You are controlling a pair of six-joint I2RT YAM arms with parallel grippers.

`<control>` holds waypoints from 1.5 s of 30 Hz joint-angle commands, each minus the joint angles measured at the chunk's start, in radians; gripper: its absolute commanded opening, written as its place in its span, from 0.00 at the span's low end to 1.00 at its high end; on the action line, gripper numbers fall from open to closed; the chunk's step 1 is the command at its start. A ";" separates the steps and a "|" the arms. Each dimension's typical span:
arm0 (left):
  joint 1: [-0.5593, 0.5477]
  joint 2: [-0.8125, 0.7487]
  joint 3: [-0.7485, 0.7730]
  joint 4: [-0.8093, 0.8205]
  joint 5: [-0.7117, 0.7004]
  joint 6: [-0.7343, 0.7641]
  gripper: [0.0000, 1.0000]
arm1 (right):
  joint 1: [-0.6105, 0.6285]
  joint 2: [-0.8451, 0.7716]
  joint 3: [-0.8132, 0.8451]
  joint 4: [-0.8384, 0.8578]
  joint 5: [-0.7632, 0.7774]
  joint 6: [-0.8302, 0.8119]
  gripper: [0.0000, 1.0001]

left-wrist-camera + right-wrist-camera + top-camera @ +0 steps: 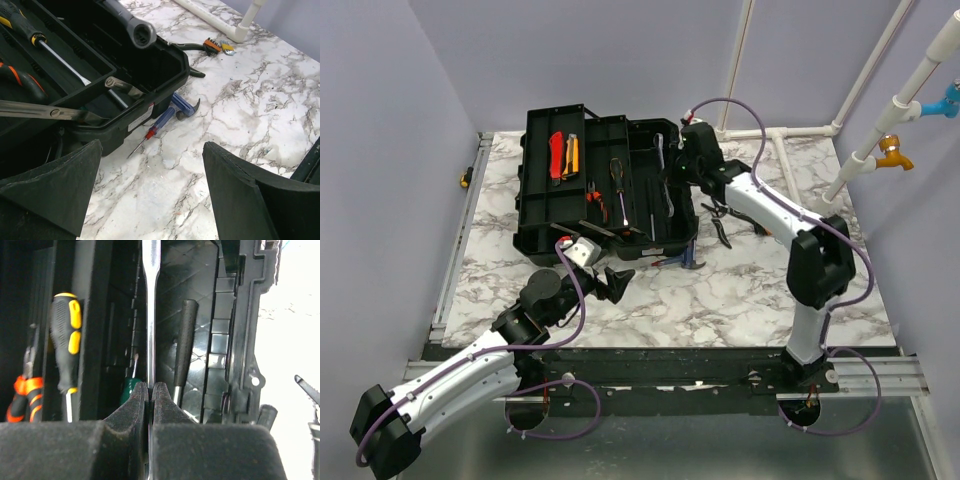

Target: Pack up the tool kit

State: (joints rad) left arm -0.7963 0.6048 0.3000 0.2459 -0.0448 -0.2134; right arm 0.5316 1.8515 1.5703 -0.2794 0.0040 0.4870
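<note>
Reaching from the near right edge of the bench [720, 300], the right arm is bent sharply at the elbow, with the forearm stretched left and away over the open black toolbox [530, 242]. The toolbox stands at the far middle of the bench. The right tool [151, 390] is closed tight on the flat silver shank of a wrench [150, 300], which is held lengthwise over the right-hand compartment of the box. A black-and-yellow screwdriver [67, 340] and orange-handled pliers [24, 397] are lodged in the tray to the left of it. The left arm is laid low and slanted from the near left corner toward the front of the box. The left tool [150, 165] is spread wide with nothing held between its fingers, and it is poised over bare marble just before the front wall. A blue-handled hammer [184, 106] and a small screwdriver [159, 122] are seen lying on the bench against that wall.
</note>
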 commanded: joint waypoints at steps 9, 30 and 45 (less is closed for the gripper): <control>-0.005 0.011 -0.001 0.027 -0.010 0.011 0.84 | 0.034 0.246 0.264 -0.119 0.094 -0.020 0.11; -0.007 0.011 0.002 0.022 -0.007 0.011 0.84 | 0.039 -0.312 -0.275 0.132 0.257 -0.006 0.64; -0.007 0.011 0.001 0.027 0.002 0.008 0.84 | 0.038 -0.804 -0.879 0.155 0.421 0.166 0.61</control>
State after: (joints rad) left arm -0.7990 0.6201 0.3000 0.2459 -0.0448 -0.2092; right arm 0.5640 1.1198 0.7902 -0.1509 0.3946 0.5690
